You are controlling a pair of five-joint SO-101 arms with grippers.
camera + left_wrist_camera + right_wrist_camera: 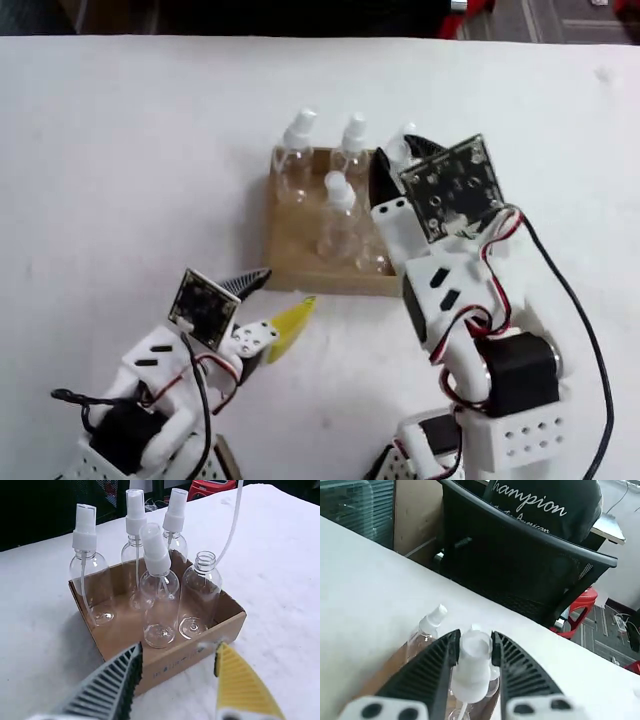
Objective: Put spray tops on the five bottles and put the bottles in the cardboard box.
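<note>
Five clear plastic bottles (159,605) stand in a shallow brown cardboard box (200,652), four capped; right gripper (474,636) pinches a white spray top (471,667) at its 2 o'clock, left gripper (179,652) gapes at 7 o'clock

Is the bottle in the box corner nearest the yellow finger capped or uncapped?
Uncapped. The bottle shows a bare open neck in the left wrist view; the right claw grips a spray top above the cardboard box.

A white counter (120,150) lies under everything. Past the counter's far edge stands a black mesh chair (520,570), and a red plastic stool (584,601) sits beyond the counter too.
</note>
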